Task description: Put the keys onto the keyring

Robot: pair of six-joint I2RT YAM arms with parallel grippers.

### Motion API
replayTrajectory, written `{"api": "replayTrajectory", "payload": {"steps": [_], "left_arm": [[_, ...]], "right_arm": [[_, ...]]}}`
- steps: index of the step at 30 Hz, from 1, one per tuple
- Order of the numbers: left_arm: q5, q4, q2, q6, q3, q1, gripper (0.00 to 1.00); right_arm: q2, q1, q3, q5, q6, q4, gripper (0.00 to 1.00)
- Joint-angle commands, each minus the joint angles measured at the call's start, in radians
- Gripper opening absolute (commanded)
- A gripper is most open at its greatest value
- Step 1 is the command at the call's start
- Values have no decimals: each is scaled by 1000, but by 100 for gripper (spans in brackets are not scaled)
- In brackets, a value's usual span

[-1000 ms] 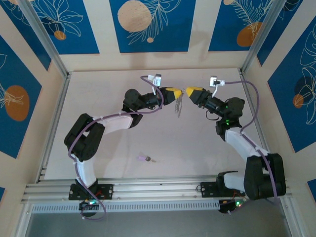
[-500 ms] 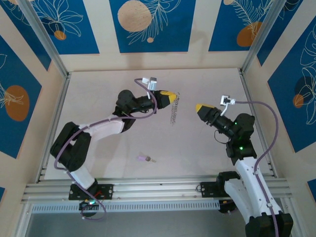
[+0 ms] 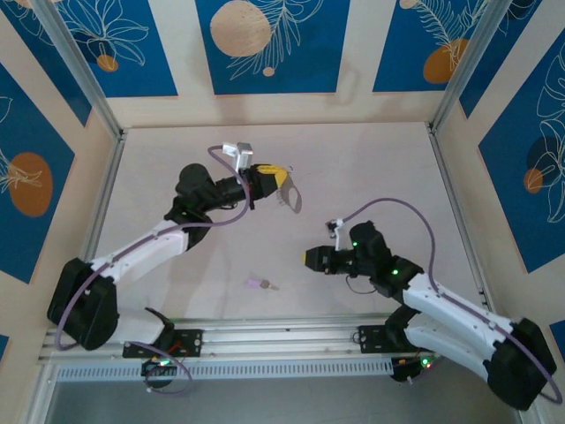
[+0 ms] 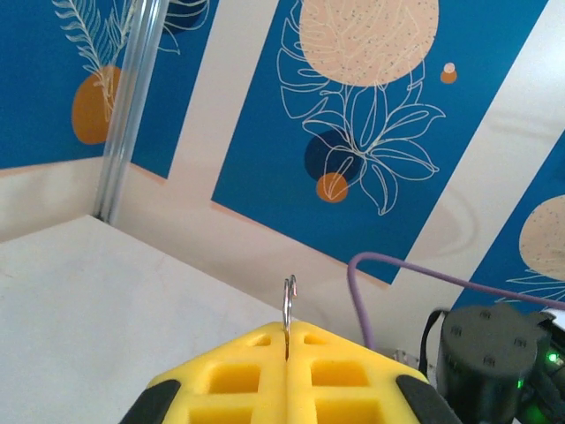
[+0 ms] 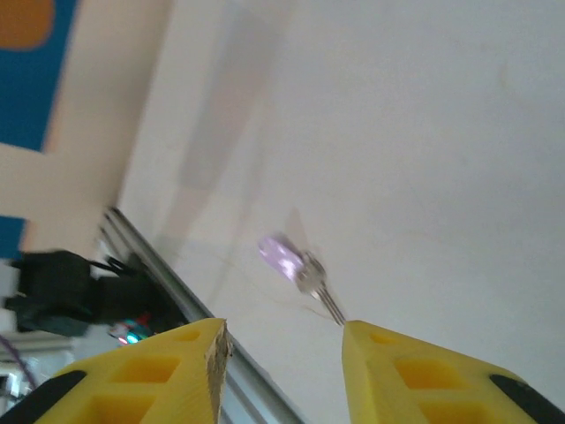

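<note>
keyring [image 4: 289, 302]: only a thin sliver poking up between pressed yellow fingers [image 4: 234, 375], rest buried
keyring, top view: grey smear at left gripper [image 3: 279, 177] tip, keys impossible to separate
key [image 5: 293, 261]: motion-blurred, blade end lost at finger edge
right gripper [image 5: 282, 331]: fingers chopped by bottom edge

Pale beige worktop [image 3: 397, 159], enclosed on three sides by cream walls [image 3: 291, 106] with blue leaf-print panels [image 3: 300, 53]. Aluminium posts [image 3: 75, 66] stand at its far corners and slotted rails [image 3: 282, 340] run along its near edge.

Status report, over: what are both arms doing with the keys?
Left gripper shut on keyring. Right gripper open, aimed at purple key lying on table. Nothing blocking it.
</note>
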Motion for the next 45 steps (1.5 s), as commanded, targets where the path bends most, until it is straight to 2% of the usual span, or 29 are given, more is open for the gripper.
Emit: {"api": "replayTrajectory", "payload": {"steps": [1,7,13,21,33,36,41,45], "left_arm": [[-33,-64,-63,65,-29,26,0],[-44,-69,-106,63,-67,81,0],[-36,-34,-119,24,-98,157,0],[-15,-32,-132,9,-113,213,0],[-3,-1,-133,-5,-131,230,0],[-3,8,-128,-9,-133,232,0],[3,23,-117,-19,-128,232,0],[7,27,-112,-22,-125,232,0]], "right_arm": [[119,96,60,146,-50,-26,37],[387,228,230,224,-161,-95,30],[613,311,366,252,-181,-101,29],[807,394,489,336,-180,-131,29],[883,406,516,359,-195,-114,28],[905,403,530,363,-199,-114,21],[896,387,526,370,-192,-110,0],[812,351,473,374,-184,-105,0]]}}
